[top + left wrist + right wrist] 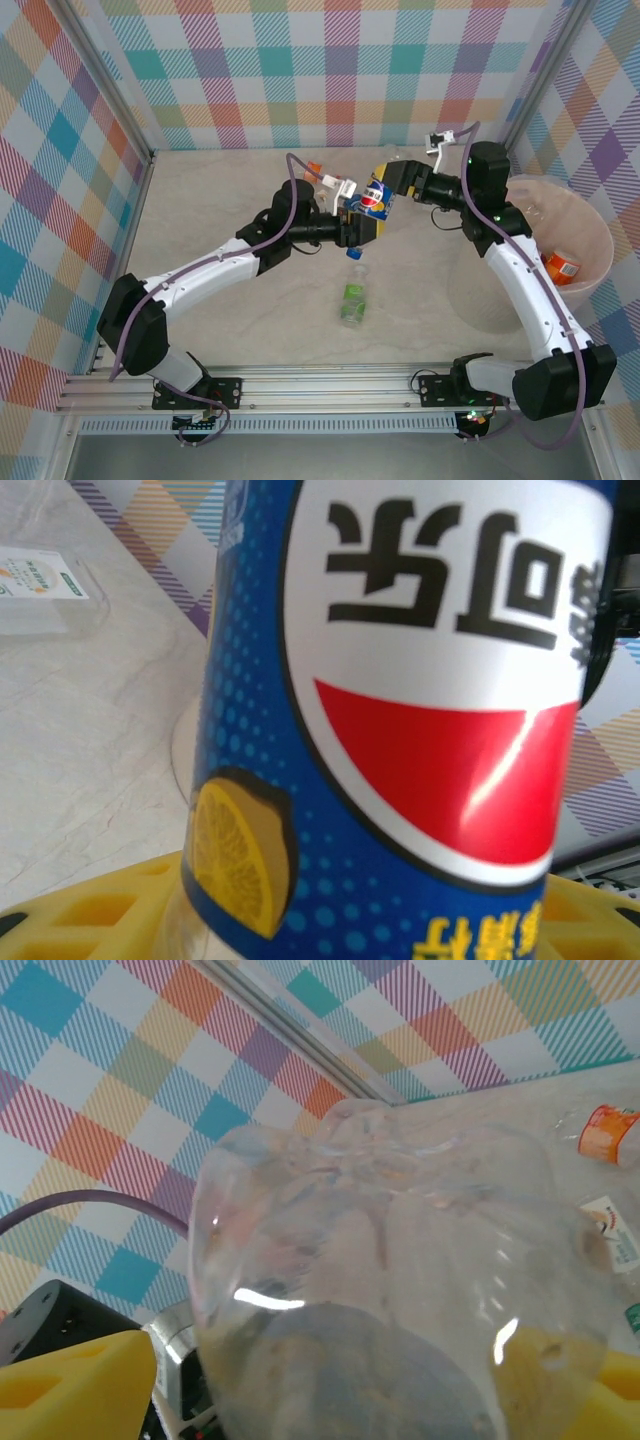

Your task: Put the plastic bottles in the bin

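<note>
blue Pepsi-logo bottle (400, 730) | left gripper (361, 222) holding it | right gripper (389, 179) grip unclear

A blue-labelled bottle (376, 194) hung above the middle of the table (215, 205). A green-labelled bottle (353, 298) lay on its side toward the near edge. The pale pink bin (588, 216), at the right edge, held an orange-labelled bottle (562, 266).
</note>
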Robot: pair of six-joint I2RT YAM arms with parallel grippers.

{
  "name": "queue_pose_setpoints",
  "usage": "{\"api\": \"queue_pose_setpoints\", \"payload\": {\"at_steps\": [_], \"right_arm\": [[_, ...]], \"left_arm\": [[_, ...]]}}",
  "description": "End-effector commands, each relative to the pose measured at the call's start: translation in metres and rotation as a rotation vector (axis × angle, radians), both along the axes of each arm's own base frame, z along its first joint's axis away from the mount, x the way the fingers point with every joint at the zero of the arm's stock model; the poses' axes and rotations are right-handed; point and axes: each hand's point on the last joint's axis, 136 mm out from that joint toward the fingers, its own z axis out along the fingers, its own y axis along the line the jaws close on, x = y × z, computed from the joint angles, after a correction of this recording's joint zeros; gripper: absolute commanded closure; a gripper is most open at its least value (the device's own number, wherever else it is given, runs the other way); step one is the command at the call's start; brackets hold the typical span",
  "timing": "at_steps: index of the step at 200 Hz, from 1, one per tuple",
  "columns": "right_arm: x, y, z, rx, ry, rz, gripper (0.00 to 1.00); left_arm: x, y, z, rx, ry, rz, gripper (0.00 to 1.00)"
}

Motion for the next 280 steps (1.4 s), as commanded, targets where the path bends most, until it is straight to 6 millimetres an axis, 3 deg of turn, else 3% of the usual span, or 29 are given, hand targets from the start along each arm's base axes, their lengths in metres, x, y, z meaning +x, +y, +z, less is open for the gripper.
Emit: {"api": "queue_pose_setpoints", "payload": {"at_steps": [1,20,47,100,111,139,187,232,252,280], "right_arm": [[-0.001,0.006,0.012,0.009,-0.056,0.016,0.23],[0.006,0.002,0.003,-0.01,-0.027,-0.029,0.33],[0.009,0.001,-0.004,-0.025,-0.017,-0.038,0.33],[0.013,-0.007,-0.003,-0.06,-0.043,-0.096,0.45],[0.014,-0.011,-0.003,-0.076,-0.048,-0.124,0.47],[0.019,-0.027,-0.007,-0.143,-0.051,-0.225,0.48],[0.025,-0.074,-0.007,-0.391,-0.065,-0.446,0.5],[0.003,-0.127,0.048,-0.642,-0.168,-0.629,0.5],[-0.012,-0.159,0.076,-0.773,-0.154,-0.732,0.5],[-0.036,-0.215,0.093,-0.96,-0.009,-0.863,0.49]], "left_arm": [[-0.003,-0.008,0.02,-0.055,-0.029,-0.05,0.42],[-0.003,-0.01,0.017,-0.052,-0.022,-0.055,0.42],[-0.006,-0.012,0.015,-0.052,-0.019,-0.074,0.41],[-0.005,-0.012,0.01,-0.036,-0.004,-0.068,0.38],[-0.003,-0.011,0.007,-0.025,-0.001,-0.053,0.32],[0.001,-0.006,0.002,0.001,-0.003,-0.011,0.03],[0.018,0.022,-0.017,0.103,-0.023,0.182,0.0],[0.052,0.083,-0.067,0.347,0.013,0.551,0.0],[0.055,0.093,-0.08,0.393,0.029,0.598,0.0],[0.057,0.094,-0.093,0.42,0.052,0.612,0.0]]}}
